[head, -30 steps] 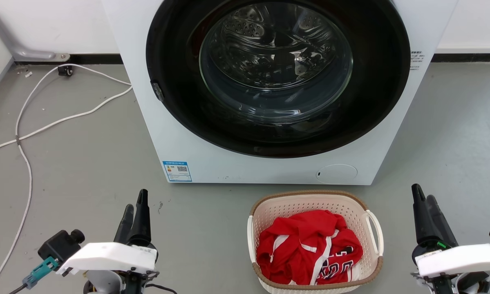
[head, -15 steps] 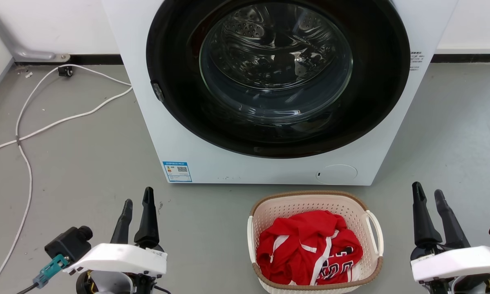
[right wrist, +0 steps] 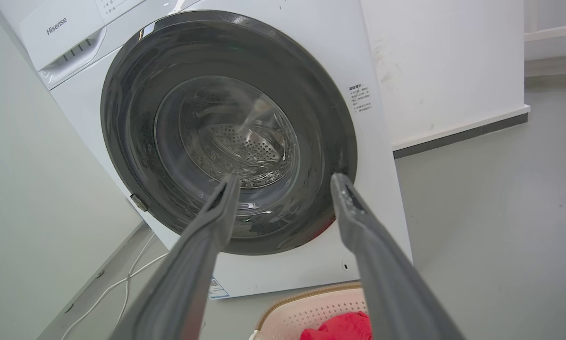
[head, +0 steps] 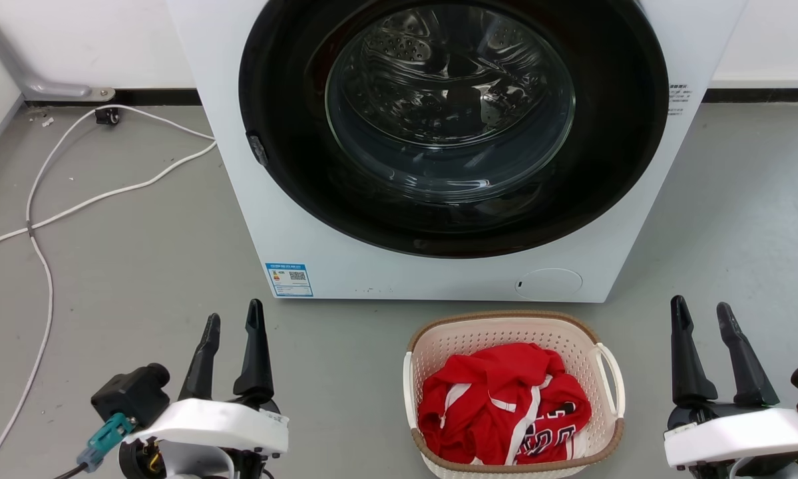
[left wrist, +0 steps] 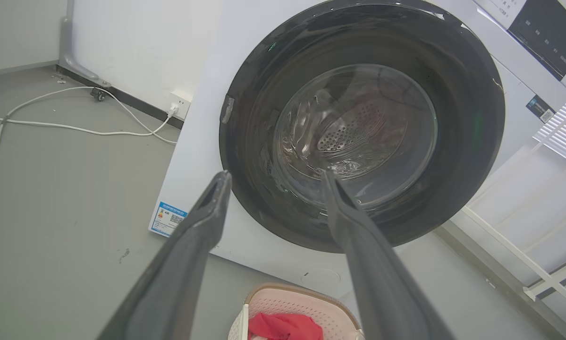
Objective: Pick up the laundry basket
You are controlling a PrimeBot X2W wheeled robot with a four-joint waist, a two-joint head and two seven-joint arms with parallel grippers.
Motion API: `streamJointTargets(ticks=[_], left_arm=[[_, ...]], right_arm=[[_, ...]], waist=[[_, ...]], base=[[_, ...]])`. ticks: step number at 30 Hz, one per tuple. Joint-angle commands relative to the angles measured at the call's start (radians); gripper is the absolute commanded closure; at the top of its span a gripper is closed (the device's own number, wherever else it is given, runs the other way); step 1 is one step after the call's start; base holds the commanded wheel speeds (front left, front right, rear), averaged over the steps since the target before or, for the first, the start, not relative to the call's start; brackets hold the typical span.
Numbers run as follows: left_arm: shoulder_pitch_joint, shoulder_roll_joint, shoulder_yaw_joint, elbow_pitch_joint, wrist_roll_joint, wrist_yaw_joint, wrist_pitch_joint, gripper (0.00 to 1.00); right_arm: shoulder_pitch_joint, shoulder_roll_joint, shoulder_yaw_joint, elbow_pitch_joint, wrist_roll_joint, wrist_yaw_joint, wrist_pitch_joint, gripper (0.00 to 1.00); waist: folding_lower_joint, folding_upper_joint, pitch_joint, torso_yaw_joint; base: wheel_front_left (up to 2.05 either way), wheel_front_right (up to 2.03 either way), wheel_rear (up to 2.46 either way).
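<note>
Left end effector (head: 234, 311), right end effector (head: 699, 304): fingers apart.

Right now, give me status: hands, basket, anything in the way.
Left hand open, empty. Right hand open, empty. Laundry basket on floor between them, red garment inside, ungripped. Washer just behind; side handles free.

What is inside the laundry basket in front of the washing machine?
The laundry basket holds a crumpled red garment with white stripes and dark lettering. It covers most of the basket's bottom, so whether anything else lies under it cannot be seen.
</note>
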Motion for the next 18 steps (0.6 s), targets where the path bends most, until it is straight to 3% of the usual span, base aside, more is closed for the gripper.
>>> streamJointTargets(ticks=[1,18], left_arm=[[0.004,0.002,-0.006,-0.015,0.027,0.005,-0.009,0.0],[0.022,0.003,-0.042,-0.017,0.202,0.012,-0.05,0.0]], right_arm=[[0.009,-0.005,0.001,-0.019,-0.033,0.0,-0.01,0.0],[0.036,-0.005,-0.002,-0.048,-0.22,0.0,-0.051,0.0]], waist=[[0.0,0.0,0.0,0.0],[0.0,0.0,0.0,-0.001]], base=[[0.0,0.0,0.0],[0.0,0.0,0.0]])
